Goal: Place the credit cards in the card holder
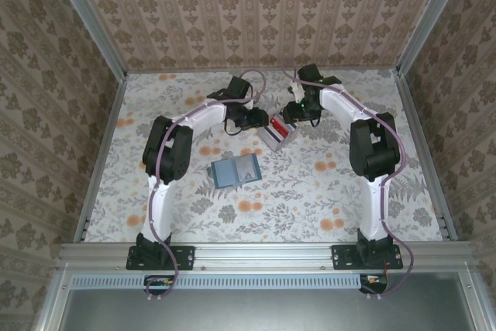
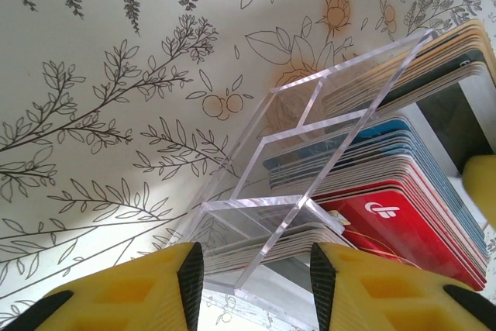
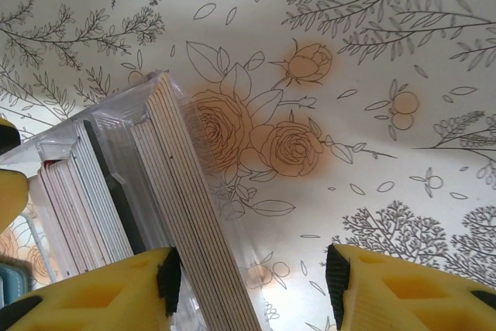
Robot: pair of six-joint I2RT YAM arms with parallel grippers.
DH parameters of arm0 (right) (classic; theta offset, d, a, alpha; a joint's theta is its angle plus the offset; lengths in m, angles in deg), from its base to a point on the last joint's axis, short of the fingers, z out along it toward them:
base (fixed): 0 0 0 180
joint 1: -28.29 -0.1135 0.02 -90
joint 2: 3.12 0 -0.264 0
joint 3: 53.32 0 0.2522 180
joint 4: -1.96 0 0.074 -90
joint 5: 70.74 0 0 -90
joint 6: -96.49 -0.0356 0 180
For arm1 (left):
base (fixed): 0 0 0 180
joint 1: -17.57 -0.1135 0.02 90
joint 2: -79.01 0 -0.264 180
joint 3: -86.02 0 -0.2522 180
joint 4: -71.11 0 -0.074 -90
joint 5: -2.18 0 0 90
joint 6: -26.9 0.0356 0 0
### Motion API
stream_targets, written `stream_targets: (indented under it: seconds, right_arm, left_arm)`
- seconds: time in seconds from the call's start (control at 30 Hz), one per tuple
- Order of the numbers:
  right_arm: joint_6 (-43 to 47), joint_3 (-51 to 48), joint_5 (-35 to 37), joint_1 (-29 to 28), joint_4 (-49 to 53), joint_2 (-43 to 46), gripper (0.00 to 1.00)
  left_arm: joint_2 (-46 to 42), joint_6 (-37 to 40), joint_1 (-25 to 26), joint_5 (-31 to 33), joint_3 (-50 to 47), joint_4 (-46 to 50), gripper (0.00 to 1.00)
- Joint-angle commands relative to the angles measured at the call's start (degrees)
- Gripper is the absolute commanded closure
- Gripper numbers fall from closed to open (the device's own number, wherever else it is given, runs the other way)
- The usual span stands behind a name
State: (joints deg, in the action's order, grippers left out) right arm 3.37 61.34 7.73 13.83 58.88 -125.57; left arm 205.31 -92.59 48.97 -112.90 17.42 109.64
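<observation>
Teal card holder, lying open on the floral table. Top view: credit cards stand in a clear rack farther back, with the left gripper and right gripper on either side. Left wrist: fingers partly spread, rack corner between them, nothing gripped. Right wrist: fingers partly spread, one just beside the card edges, holding nothing.
</observation>
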Motion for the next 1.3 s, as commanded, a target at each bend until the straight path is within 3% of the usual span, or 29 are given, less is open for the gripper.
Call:
stream_targets:
  seconds: [0.0, 0.47, 1.27]
  right_arm:
    - [0.9, 1.9, -0.1, 0.3, 2.1, -1.5, 0.45]
    - [-0.5, 0.1, 0.8, 2.3, 0.3, 1.8, 0.46]
    - [-0.8, -0.3, 1.1, 2.4, -0.1, 4.4, 0.51]
  left_arm:
    - [1.7, 1.2, -0.4, -0.1, -0.4, 0.3, 0.57]
    - [0.2, 0.1, -1.4, -0.1, -6.5, -2.7, 0.59]
    - [-0.4, 0.1, -1.4, -0.3, -6.7, -2.6, 0.60]
